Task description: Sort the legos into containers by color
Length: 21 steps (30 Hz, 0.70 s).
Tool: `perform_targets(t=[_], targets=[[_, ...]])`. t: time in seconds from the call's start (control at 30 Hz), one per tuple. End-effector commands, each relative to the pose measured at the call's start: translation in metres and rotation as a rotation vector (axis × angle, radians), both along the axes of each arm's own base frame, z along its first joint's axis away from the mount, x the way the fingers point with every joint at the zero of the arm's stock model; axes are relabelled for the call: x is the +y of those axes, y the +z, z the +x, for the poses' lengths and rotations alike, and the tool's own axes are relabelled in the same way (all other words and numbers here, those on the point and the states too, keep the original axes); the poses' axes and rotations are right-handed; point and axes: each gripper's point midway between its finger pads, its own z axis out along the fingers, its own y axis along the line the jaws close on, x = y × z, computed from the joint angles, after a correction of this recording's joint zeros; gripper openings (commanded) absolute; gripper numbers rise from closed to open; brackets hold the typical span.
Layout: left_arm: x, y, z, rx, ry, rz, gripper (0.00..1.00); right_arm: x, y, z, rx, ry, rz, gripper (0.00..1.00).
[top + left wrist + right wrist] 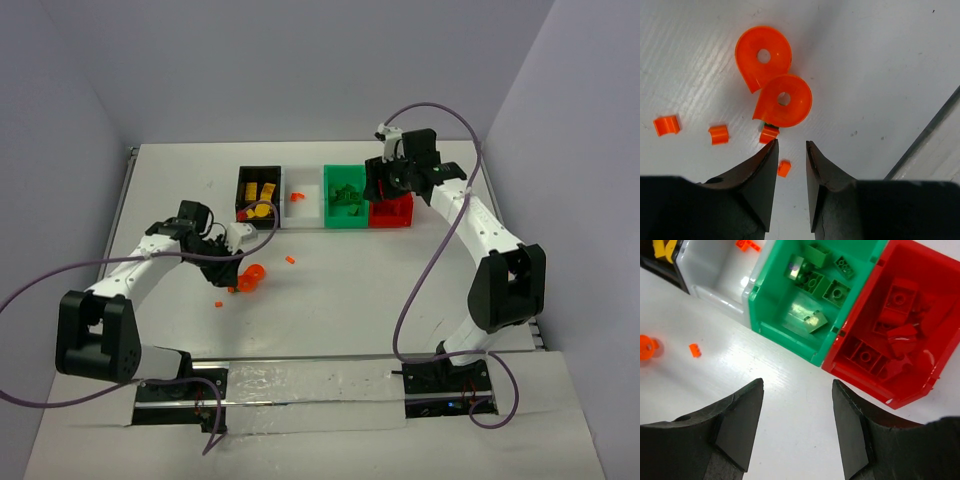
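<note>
Pointing down at the counter [350,310], the left end effector [791,142] is released. Its two fingers are a little apart and there is nothing between them. One of the small orange bricks [769,134] lies just past a fingertip. Another shows on the counter in the gap lower down, and two more lie off to one side. Two orange round pieces [785,100], each with a hole in the middle, lie just beyond the fingertips and touch each other. All of these are on the left part of the counter, about halfway between the near edge and the far edge.

The right end effector [797,382] is released too, with its fingers wide apart and holding nothing. It hangs up high, near the spot where the green bin [790,342] and the red bin [855,375] touch.

Four bins stand side by side in a row near the middle of the far edge. From left to right they are the black bin [241,180], the white bin [305,210], the green bin and the red bin. The black bin holds yellow legos [262,190]. The white bin holds an orange lego [747,245]. Green legos [836,291] lie in the green bin, and red legos [897,300] lie in the red bin.
</note>
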Motion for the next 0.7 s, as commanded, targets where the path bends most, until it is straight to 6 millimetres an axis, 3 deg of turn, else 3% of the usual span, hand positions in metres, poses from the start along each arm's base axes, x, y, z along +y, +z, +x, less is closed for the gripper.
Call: perform_targets(t=[0.0, 0.2, 0.67], targets=[[-0.020, 0.022, 0.020, -0.080, -0.141, -0.099, 0.37, 0.013, 0.022, -0.010, -0.044, 0.057, 0.043, 0.64], [-0.029, 0.021, 0.036, -0.069, -0.199, -0.126, 0.40, 0.021, 0.020, -0.016, -0.025, 0.088, 0.054, 0.63], [-0.027, -0.021, 0.043, 0.075, -0.252, -0.101, 0.44, 0.021, 0.017, -0.022, -0.018, 0.113, 0.035, 0.63]])
